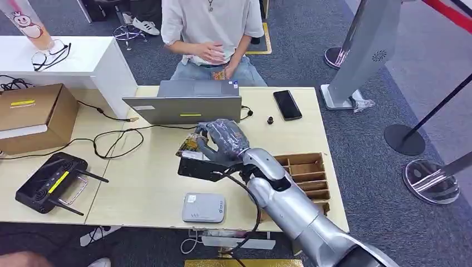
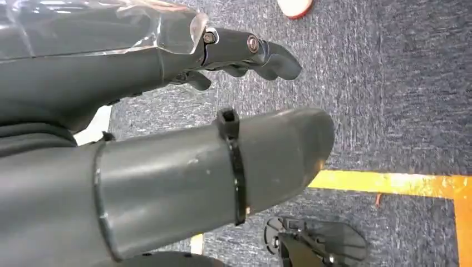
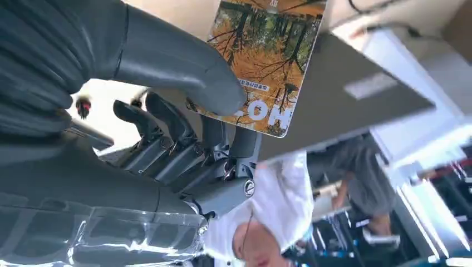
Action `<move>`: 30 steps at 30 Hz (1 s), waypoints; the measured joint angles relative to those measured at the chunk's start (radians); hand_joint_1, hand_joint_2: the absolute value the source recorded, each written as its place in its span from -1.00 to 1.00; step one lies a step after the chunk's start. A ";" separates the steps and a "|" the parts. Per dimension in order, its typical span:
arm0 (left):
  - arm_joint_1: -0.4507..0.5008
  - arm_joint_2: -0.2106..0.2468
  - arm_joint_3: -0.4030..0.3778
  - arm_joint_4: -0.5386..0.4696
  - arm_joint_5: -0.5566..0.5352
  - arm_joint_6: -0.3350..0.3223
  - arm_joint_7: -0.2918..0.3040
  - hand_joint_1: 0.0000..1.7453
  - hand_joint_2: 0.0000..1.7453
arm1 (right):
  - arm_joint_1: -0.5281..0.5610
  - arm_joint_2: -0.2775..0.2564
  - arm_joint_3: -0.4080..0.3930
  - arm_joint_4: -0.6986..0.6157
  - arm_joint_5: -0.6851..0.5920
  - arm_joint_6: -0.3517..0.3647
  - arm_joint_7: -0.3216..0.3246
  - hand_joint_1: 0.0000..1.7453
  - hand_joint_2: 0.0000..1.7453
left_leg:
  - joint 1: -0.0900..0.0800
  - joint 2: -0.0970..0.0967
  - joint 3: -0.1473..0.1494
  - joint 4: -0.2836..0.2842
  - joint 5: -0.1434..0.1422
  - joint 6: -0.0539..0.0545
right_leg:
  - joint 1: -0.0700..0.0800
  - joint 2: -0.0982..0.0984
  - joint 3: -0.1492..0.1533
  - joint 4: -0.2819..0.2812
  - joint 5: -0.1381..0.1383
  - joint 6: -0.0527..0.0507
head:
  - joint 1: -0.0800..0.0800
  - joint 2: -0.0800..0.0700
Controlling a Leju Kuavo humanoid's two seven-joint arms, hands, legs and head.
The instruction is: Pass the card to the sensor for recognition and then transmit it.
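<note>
The right robot hand [image 1: 218, 142] pinches an orange picture card [image 1: 191, 144] between thumb and fingers, holding it above the table [image 1: 150, 183] near the laptop [image 1: 189, 103], well short of the grey sensor [image 1: 204, 207] near the front edge. Scanning and handing over to the seated person [image 1: 214, 33] look yet to come. The right wrist view shows the grip plainly; the left robot hand [image 2: 167, 139] hangs over carpet, fingers loosely curled, holding nothing.

We see bare table [image 1: 150, 183] left of the right hand [image 1: 222, 142]; the laptop [image 1: 186, 103] blocks behind, the tray [image 1: 306, 172] stands right.
</note>
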 joint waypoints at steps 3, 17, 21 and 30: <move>0.000 0.001 0.000 0.000 -0.005 -0.013 0.002 -1.00 -1.00 | 0.019 -0.004 -0.020 -0.041 0.022 -0.030 -0.011 1.00 1.00 | 0.000 0.000 0.000 0.000 0.000 0.000 | 0.000 0.000 0.000 0.000 0.000 0.000 | 0.000 0.000; -0.009 0.021 0.000 0.000 -0.034 -0.068 0.046 -1.00 -1.00 | 0.055 -0.005 -0.078 -0.140 0.082 -0.170 -0.070 1.00 1.00 | 0.000 0.000 0.000 0.000 0.000 0.000 | 0.000 0.000 0.000 0.000 0.000 0.000 | 0.000 0.000; -0.016 0.020 0.000 0.000 -0.034 -0.067 0.052 -1.00 -1.00 | 0.056 -0.005 -0.079 -0.147 0.136 -0.250 -0.082 1.00 1.00 | 0.000 0.000 0.000 0.000 0.000 0.000 | 0.000 0.000 0.000 0.000 0.000 0.000 | 0.000 0.000; -0.022 0.019 0.000 0.000 -0.034 -0.067 0.052 -1.00 -1.00 | 0.057 -0.005 -0.077 -0.145 0.270 -0.364 -0.057 1.00 1.00 | 0.000 0.000 0.000 0.000 0.000 0.000 | 0.000 0.000 0.000 0.000 0.000 0.000 | 0.000 0.000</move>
